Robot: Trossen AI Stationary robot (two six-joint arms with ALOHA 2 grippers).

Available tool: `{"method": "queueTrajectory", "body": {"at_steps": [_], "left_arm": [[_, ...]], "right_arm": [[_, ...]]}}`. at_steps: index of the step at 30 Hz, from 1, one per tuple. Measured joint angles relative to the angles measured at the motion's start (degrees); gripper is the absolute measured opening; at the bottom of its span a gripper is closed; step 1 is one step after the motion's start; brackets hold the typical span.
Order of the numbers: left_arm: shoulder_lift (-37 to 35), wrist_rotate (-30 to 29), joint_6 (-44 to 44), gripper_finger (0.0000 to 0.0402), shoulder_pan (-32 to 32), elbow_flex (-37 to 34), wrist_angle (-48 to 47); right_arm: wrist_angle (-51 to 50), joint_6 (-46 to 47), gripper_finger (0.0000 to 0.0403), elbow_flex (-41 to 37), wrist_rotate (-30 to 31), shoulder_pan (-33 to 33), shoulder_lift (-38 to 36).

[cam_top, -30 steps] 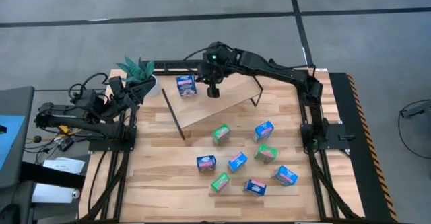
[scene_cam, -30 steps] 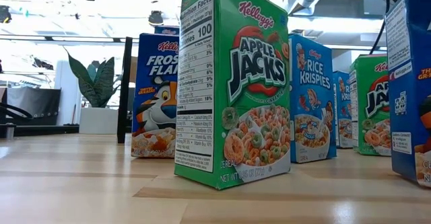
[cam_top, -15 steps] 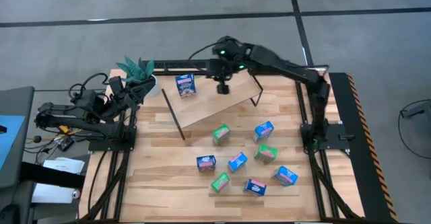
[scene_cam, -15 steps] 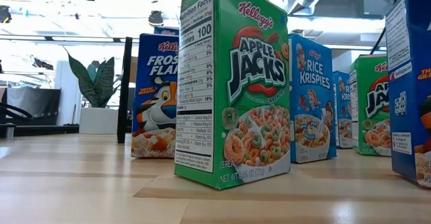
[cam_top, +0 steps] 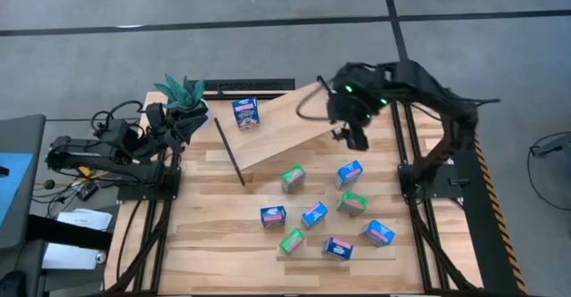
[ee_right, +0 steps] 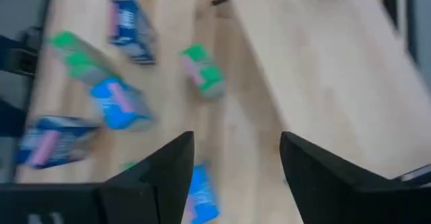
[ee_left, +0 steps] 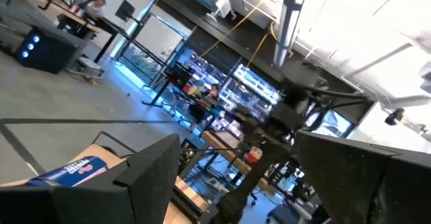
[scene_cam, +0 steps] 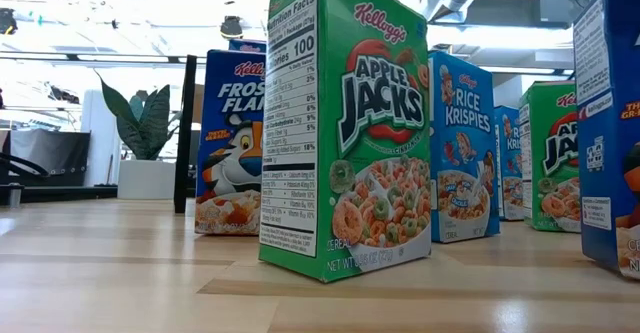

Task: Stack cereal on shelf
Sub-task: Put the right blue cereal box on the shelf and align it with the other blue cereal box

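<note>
One blue cereal box (cam_top: 246,112) stands on the tilted wooden shelf (cam_top: 285,127), near its upper left end. Eight more boxes (cam_top: 314,214), blue and green, sit scattered on the table (cam_top: 205,235) in front of the shelf. The right claw (cam_top: 355,137) hangs over the shelf's right edge, its fingers (ee_right: 161,167) spread apart and holding nothing. The left claw (cam_top: 183,121) waits at the table's left side beside a potted plant (cam_top: 181,92), fingers wide open and empty.

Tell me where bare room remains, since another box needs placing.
The shelf is bare from its lone blue box to beside the right claw. The tabletop left of the loose boxes is free too. Among those boxes it is crowded.
</note>
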Motion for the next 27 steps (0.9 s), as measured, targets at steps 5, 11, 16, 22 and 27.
{"method": "queueTrajectory", "body": {"at_steps": [5,11,16,22,27], "left_arm": [[0.0,0.0,0.1,0.0283,0.0,0.0,-0.4],[0.0,0.0,-0.1,0.0283,0.0,0.0,-0.6],[0.0,0.0,-0.2,0.0283,0.0,0.0,-0.7],[0.0,0.1,-1.1,0.0283,0.0,0.0,-0.7],[0.0,0.0,-0.8,0.0283,0.0,0.0,-0.7]], "right_arm": [[-1.5,10.7,0.0230,0.0,2.9,12.4,-1.4],[-2.7,30.8,0.0224,-0.1,13.2,29.9,0.0],[-2.7,48.5,0.0237,-0.1,20.9,39.7,3.2],[-2.6,64.0,0.0270,-0.1,21.3,47.0,8.3],[-2.7,73.3,0.0290,0.0,24.2,51.9,12.8]]}}
